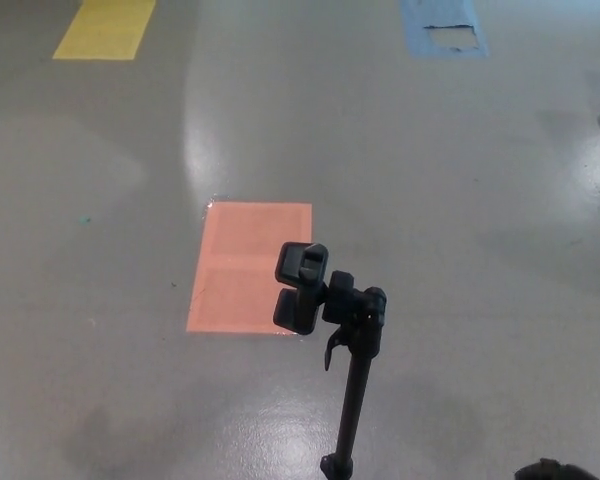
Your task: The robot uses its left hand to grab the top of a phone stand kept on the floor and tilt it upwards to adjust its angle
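While only a bit of the right hand shows, so the hands' state cannot be told, the phone stand (pixel 330 330) stands untouched on the floor (pixel 460 250).

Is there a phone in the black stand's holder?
No. The black phone stand has an empty clamp on top; nothing sits in it.

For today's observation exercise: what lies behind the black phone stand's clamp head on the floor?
Behind the black phone stand's clamp head lies a salmon-pink rectangular floor marking on the grey glossy floor. The clamp covers the marking's lower right corner.
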`<state>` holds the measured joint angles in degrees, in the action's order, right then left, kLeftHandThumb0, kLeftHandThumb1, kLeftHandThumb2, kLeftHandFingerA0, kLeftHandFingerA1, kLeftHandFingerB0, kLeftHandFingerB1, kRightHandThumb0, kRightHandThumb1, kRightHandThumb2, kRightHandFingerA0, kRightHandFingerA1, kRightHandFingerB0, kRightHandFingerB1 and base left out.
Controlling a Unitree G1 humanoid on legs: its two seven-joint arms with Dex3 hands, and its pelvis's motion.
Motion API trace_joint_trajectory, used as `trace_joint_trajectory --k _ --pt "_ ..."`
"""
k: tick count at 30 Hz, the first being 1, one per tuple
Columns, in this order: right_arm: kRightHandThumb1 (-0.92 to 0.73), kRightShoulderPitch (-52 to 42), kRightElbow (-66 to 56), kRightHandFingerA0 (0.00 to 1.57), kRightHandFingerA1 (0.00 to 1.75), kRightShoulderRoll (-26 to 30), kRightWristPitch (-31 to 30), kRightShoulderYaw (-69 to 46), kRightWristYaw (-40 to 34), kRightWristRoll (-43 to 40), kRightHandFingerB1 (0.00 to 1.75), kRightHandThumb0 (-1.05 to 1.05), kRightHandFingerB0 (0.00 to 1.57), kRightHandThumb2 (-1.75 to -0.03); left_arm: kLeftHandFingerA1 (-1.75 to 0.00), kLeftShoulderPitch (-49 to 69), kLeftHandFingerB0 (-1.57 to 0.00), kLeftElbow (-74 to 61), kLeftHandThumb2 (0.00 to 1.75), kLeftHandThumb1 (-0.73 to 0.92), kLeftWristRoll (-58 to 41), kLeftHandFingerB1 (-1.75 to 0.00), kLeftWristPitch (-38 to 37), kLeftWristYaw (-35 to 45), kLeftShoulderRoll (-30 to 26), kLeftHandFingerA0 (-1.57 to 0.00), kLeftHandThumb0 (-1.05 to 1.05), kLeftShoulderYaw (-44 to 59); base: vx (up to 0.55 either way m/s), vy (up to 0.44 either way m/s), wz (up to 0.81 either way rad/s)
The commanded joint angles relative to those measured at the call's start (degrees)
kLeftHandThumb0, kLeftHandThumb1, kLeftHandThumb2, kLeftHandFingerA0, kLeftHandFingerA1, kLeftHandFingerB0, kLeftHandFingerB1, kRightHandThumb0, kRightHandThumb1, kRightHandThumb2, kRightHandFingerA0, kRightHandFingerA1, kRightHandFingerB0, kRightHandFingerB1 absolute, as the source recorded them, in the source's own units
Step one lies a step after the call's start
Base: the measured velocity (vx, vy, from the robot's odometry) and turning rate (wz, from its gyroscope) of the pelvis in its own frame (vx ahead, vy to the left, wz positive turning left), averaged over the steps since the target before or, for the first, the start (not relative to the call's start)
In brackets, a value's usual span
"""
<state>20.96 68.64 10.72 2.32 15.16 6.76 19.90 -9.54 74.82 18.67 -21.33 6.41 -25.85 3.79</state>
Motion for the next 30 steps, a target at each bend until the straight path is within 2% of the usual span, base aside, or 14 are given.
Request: trace_joint_trajectory --k 1,3,4,5,18,19,21,22,23,24,25,28,29,30 --pt "-0.66 -6.5 0.1 0.02 0.49 -2.7 1.4 2.5 -0.7 1.4 0.47 -0.27 0.01 -1.11 -0.42 9.0 -0.05 0.2 1.00 0.70 -2.2 -0.25 -2.7 0.9 -3.6 -0.14 -0.81 0.3 0.00 0.000 0.00" --pt "-0.66 -6.7 0.1 0.02 0.49 -2.6 1.1 2.9 -0.7 1.5 0.47 -0.27 0.01 -1.11 -0.42 9.7 -0.05 -0.1 1.00 0.70 -2.2 -0.25 -2.4 1.1 -3.6 -0.14 -0.81 0.0 0.00 0.000 0.00" --pt "-0.74 -6.2 0.2 0.15 0.36 -2.7 0.5 2.6 -0.6 1.0 0.32 -0.49 0.14 -0.74 -0.44 9.3 0.00 -0.3 1.04 0.68 -1.9 -0.25 -1.7 0.2 -3.4 -0.11 -0.81 -0.5 0.00 0.000 0.00" --pt "-0.64 -5.6 0.3 0.02 0.49 -2.7 0.2 2.5 -0.6 0.9 0.47 -0.27 0.01 -1.10 -0.40 8.9 -0.03 -0.3 1.04 0.65 -1.8 -0.26 -1.3 0.1 -3.3 -0.04 -0.77 -0.7 0.00 0.000 0.00" --pt "-0.66 -3.6 1.1 0.01 0.48 -2.0 -0.2 1.9 0.2 0.3 0.47 -0.27 0.00 -1.11 -0.42 6.2 -0.05 0.1 0.99 0.68 -1.8 -0.29 0.4 0.2 -2.7 -0.12 -0.79 -2.7 0.00 0.000 0.00" --pt "-0.74 -3.5 1.1 0.14 0.35 -1.9 -0.1 1.9 0.2 0.2 0.32 -0.48 0.13 -0.73 -0.43 6.1 -0.04 0.1 1.00 0.69 -1.8 -0.28 0.5 0.1 -2.7 -0.13 -0.78 -2.8 0.00 0.000 0.00" --pt "-0.74 -3.3 1.1 0.14 0.35 -1.8 0.0 1.8 0.3 0.2 0.32 -0.48 0.13 -0.73 -0.43 5.9 -0.04 0.0 1.00 0.69 -1.9 -0.28 0.6 0.0 -2.6 -0.13 -0.78 -3.1 0.00 0.000 0.00" --pt "-0.74 -3.7 1.0 0.14 0.36 -1.7 0.1 2.0 0.1 0.4 0.32 -0.49 0.13 -0.73 -0.29 6.1 -0.09 0.0 0.67 0.85 -1.7 -0.21 0.5 -0.2 -2.6 -0.22 -0.75 -3.5 0.00 0.000 0.00" --pt "-0.74 -3.8 1.0 0.14 0.36 -1.6 0.1 2.0 0.1 0.5 0.32 -0.49 0.13 -0.73 -0.29 6.2 -0.09 0.0 0.67 0.85 -1.7 -0.21 0.4 -0.3 -2.6 -0.22 -0.75 -3.6 0.00 0.000 0.00" --pt "-0.74 -4.8 0.9 0.14 0.35 -1.7 0.4 2.3 -0.2 0.7 0.32 -0.48 0.13 -0.73 -0.43 7.1 -0.05 -0.1 0.99 0.69 -1.5 -0.29 0.1 -0.6 -2.8 -0.14 -0.78 -4.0 0.00 0.000 0.00" --pt "-0.66 -7.0 0.7 0.01 0.49 -1.9 1.3 2.7 -0.3 0.8 0.47 -0.27 0.00 -1.11 -0.30 9.2 -0.09 -0.2 0.67 0.84 -1.3 -0.22 -0.5 -0.8 -3.1 -0.22 -0.75 -4.4 0.00 0.000 0.00" --pt "-0.66 -8.5 0.3 0.01 0.49 -2.0 1.8 3.1 -0.6 1.0 0.47 -0.27 0.00 -1.11 -0.29 10.3 -0.08 -0.3 0.65 0.85 -1.0 -0.25 -0.6 -1.1 -3.4 -0.22 -0.74 -5.0 0.00 0.000 0.00" --pt "-0.66 -8.5 0.2 0.01 0.49 -1.8 1.7 3.1 -0.6 1.0 0.47 -0.27 0.00 -1.11 -0.47 10.0 0.00 -0.3 1.06 0.48 -1.0 -0.49 -0.5 -1.4 -3.2 0.00 -0.36 -5.2 0.00 0.000 0.00" --pt "-0.67 -7.9 0.1 0.01 0.49 -1.5 1.4 2.8 -0.5 0.8 0.46 -0.27 0.00 -1.11 -0.48 9.0 0.00 -0.5 1.06 0.48 -1.2 -0.49 -0.2 -1.8 -2.8 0.00 -0.37 -5.3 0.00 0.000 0.00"
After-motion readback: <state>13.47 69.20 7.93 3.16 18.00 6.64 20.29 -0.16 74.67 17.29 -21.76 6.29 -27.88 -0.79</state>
